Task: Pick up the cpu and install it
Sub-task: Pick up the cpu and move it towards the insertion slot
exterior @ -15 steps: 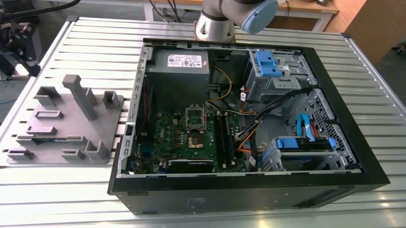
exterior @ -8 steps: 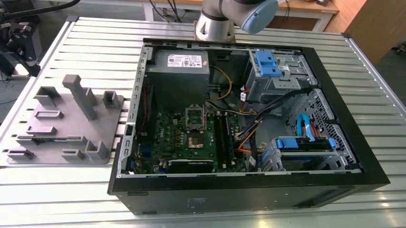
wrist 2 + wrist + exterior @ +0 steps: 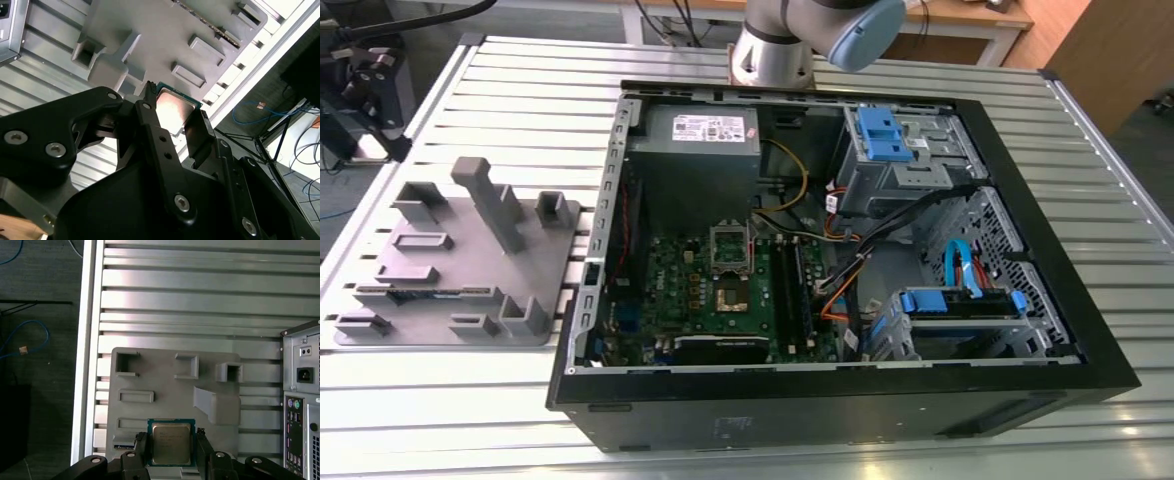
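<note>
Gripping cpu (image 3: pixel 171 443) | end effector (image 3: pixel 171 437) clamped on its two edges | over grey holder tray (image 3: pixel 165 375)

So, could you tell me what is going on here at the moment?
The robot arm's gripper has its fingers closed on the cpu, one on each side, holding it up over the grey holder tray on the slatted table. The open computer case lies beside the tray, its motherboard exposed.

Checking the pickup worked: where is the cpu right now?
In both wrist views the cpu is held in the hand, up above the grey holder.
</note>
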`<state>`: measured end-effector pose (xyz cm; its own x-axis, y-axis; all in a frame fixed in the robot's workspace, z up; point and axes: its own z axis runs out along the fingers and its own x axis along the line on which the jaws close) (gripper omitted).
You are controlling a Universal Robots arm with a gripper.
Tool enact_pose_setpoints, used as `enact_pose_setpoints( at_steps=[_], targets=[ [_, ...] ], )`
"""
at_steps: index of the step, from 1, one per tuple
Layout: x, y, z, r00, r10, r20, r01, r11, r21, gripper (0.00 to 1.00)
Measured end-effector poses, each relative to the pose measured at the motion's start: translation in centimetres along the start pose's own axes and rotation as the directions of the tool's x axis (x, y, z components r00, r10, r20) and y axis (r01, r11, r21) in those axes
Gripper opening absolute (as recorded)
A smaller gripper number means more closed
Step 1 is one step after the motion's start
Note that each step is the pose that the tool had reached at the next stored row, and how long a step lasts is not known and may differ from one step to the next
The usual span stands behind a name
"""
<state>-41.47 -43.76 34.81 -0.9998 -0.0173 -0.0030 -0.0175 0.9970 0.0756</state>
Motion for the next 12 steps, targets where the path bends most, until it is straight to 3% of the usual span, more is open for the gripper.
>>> enact_pose_setpoints(
  at_steps=[8,12],
  targets=[
    [-0.85,-0.01,0.0,1.0,0.0,0.0,0.0,1.0,0.0,0.47],
    [-0.88,-0.01,0.0,1.0,0.0,0.0,0.0,1.0,0.0,0.47]
  ],
)
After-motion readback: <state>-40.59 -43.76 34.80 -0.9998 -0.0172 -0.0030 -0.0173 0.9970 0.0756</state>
